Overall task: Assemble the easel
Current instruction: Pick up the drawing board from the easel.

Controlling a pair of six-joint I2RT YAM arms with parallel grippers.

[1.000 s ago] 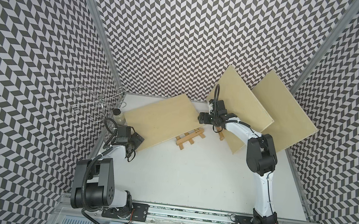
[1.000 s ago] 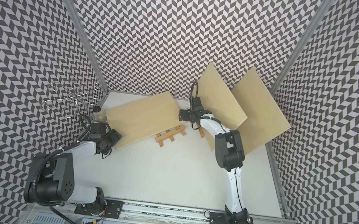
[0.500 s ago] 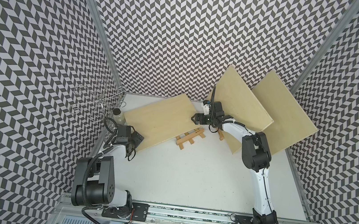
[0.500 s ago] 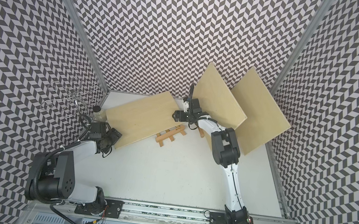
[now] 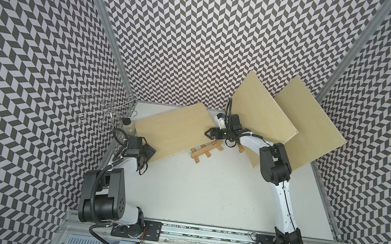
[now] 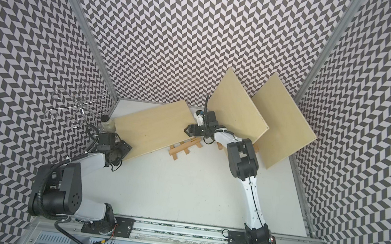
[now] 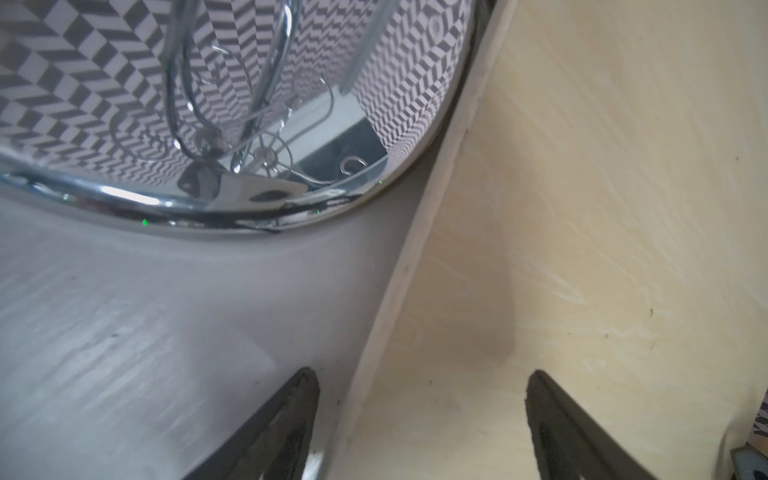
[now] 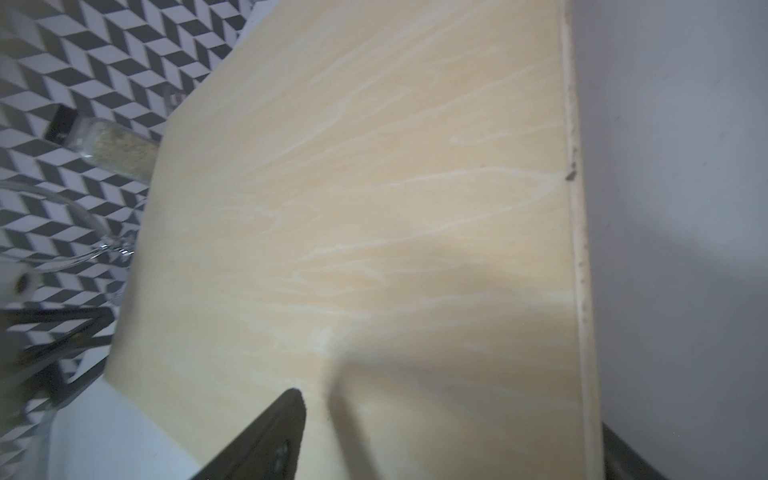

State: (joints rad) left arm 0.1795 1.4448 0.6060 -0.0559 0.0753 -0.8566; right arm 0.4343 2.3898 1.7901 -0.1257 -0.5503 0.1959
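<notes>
**Top views.** In both top views the right gripper (image 5: 207,134) (image 6: 186,129) has swung left, away from the two pale plywood boards (image 5: 260,120) (image 6: 238,115) propped against the far right wall. It now hangs at the right corner of a third pale plywood board (image 5: 175,130) (image 6: 153,127), which lies tilted at the far left of the white table (image 5: 206,192) (image 6: 181,189). The left gripper (image 5: 150,151) (image 6: 127,147) keeps its post at that board's near left corner. The small slatted wooden easel frame (image 5: 204,151) (image 6: 183,147) has not moved. It lies flat toward the far side of the table, partly tucked under the board's near edge, just beside the right gripper. A chrome wire stand (image 5: 107,106) (image 6: 77,103) and a black-capped glass jar (image 5: 127,124) (image 6: 106,120) stand at the far left.

**Left wrist view.** The left gripper (image 7: 422,374) is spread, with the board's edge (image 7: 582,208) running between its dark fingers (image 7: 291,415). One finger sits over the table and the other over the board's face. Nothing is pinched. The stand's mirrored round base (image 7: 166,208) fills the background.

**Right wrist view.** The right gripper (image 8: 451,415) is also spread wide across the board's corner (image 8: 374,208) and grasps nothing. The jar (image 8: 112,149) shows beyond the board.

With an arm now at each end, the pair looks ready to take hold of the board. The easel is yet to be stood up, so the assembly appears barely begun.
</notes>
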